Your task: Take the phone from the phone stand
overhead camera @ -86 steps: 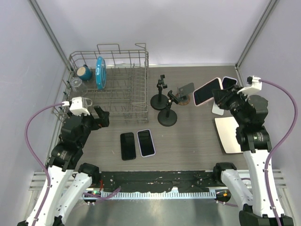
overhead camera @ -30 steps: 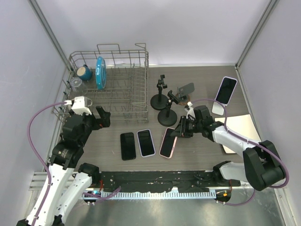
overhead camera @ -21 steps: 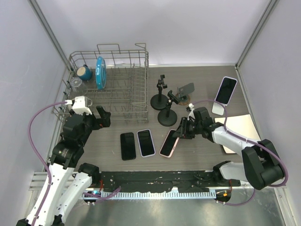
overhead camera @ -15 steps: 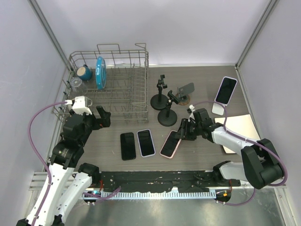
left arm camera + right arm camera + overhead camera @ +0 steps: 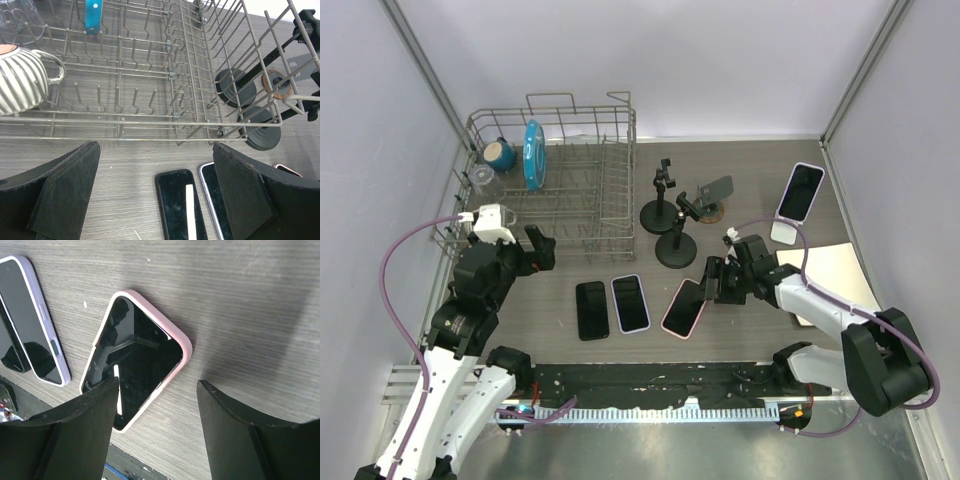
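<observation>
The pink-cased phone (image 5: 684, 307) (image 5: 135, 360) lies flat on the table, screen up, with nothing holding it. My right gripper (image 5: 716, 284) (image 5: 160, 432) hovers just right of it, open, nothing between its fingers. A second phone (image 5: 804, 190) in a pale case leans on the white phone stand (image 5: 782, 232) at the back right. Three empty stands, two black (image 5: 676, 250) (image 5: 657, 213) and one grey (image 5: 716, 190), are in the middle. My left gripper (image 5: 536, 250) (image 5: 157, 192) is open near the dish rack, to the left of a black phone (image 5: 181, 202).
A wire dish rack (image 5: 613, 212) with a blue plate (image 5: 532, 153) and cups takes the back left. A black phone (image 5: 591, 309) and a lilac-cased phone (image 5: 631, 302) lie side by side near the front. A white sheet (image 5: 825, 268) lies at the right.
My right gripper has opened and let go of the pink phone, which has settled flat on the table. The gripper has drawn back a little to the right. The left arm is still.
</observation>
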